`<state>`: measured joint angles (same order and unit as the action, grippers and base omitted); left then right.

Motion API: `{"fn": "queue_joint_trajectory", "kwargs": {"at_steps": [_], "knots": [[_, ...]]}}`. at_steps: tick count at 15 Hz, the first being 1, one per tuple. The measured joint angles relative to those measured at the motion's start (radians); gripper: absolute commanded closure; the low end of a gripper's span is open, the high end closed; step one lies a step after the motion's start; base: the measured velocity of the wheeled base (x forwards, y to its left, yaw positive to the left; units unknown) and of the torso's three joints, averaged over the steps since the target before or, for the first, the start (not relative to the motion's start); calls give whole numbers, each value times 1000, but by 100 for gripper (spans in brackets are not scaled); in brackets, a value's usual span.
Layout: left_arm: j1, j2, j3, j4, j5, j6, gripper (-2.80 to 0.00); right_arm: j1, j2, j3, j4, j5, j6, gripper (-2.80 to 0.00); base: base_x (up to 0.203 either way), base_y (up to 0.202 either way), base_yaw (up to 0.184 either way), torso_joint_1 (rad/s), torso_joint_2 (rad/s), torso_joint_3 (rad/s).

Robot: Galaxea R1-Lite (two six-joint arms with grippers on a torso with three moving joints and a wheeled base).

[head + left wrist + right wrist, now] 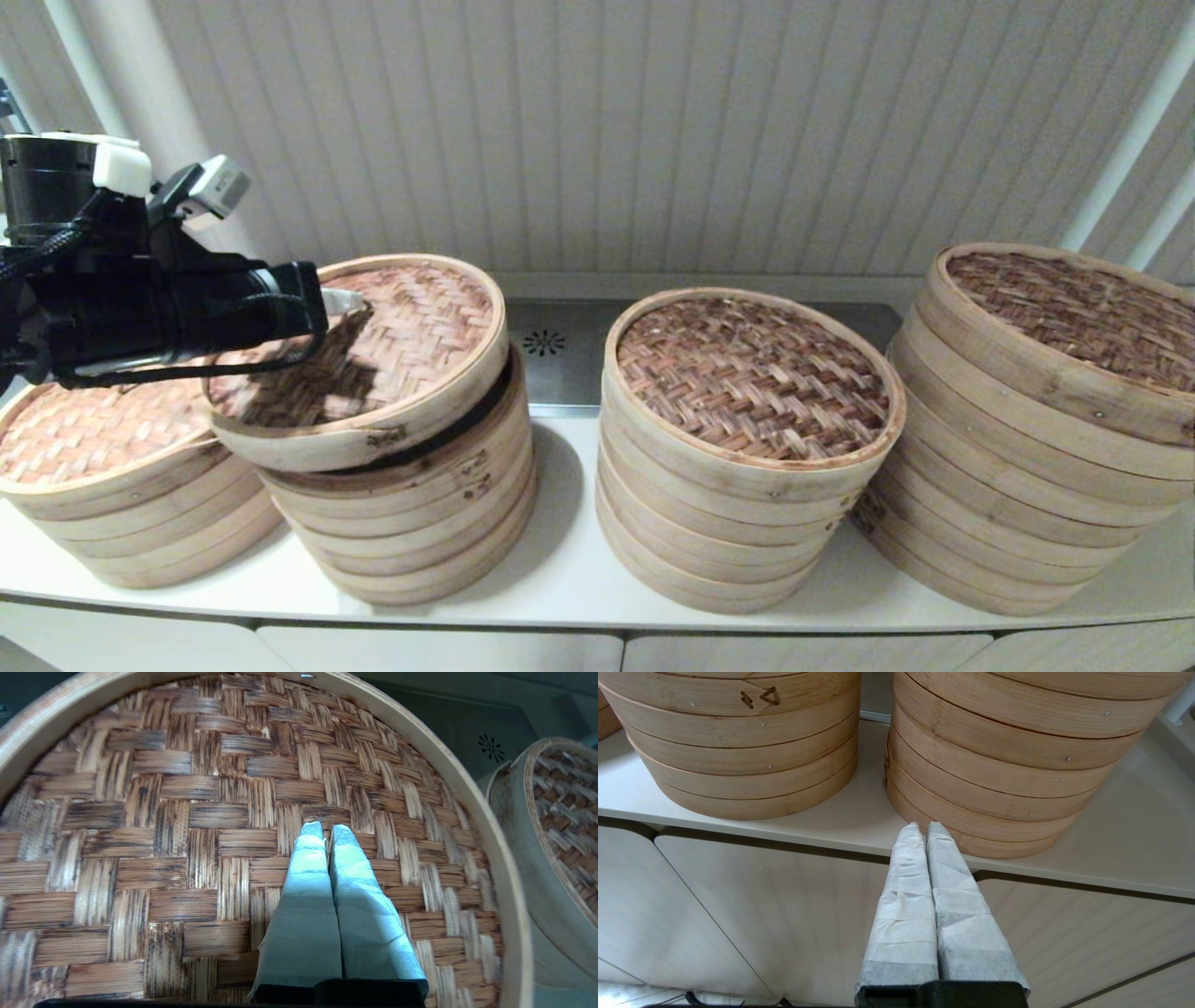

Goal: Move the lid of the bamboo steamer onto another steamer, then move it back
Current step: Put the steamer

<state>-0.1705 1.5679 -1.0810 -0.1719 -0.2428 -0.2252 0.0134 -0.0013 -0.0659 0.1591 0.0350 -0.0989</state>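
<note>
The bamboo steamer lid point(411, 336) has a woven brown top and a pale rim. It hangs tilted over the second steamer stack from the left point(420, 523), with a dark gap under its right side and its left edge overlapping the far-left stack point(103, 467). My left gripper point(350, 301) is shut at the middle of the lid. In the left wrist view its taped fingertips point(326, 828) pinch a thin fibre strand of the lid's weave point(187, 812). My right gripper point(923, 827) is shut on nothing, parked low in front of the counter edge, out of the head view.
Two more steamer stacks stand to the right, one in the middle point(747, 448) and a taller one at the far right point(1027, 420). All rest on a white counter point(560, 569) against a panelled wall. A metal strip with a round vent point(543, 342) lies behind.
</note>
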Motion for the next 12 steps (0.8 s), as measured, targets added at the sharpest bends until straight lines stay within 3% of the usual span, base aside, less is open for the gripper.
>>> {"fn": "queue_joint_trajectory", "kwargs": {"at_steps": [7, 12], "knots": [[-24, 23, 33, -8, 4, 3, 0, 0, 0, 1, -2, 0, 0, 0, 0, 0, 0, 0, 0, 0], [-78, 38, 23, -7, 69, 3, 0, 0, 0, 2, -2, 0, 0, 0, 0, 0, 0, 0, 0, 0]]}}
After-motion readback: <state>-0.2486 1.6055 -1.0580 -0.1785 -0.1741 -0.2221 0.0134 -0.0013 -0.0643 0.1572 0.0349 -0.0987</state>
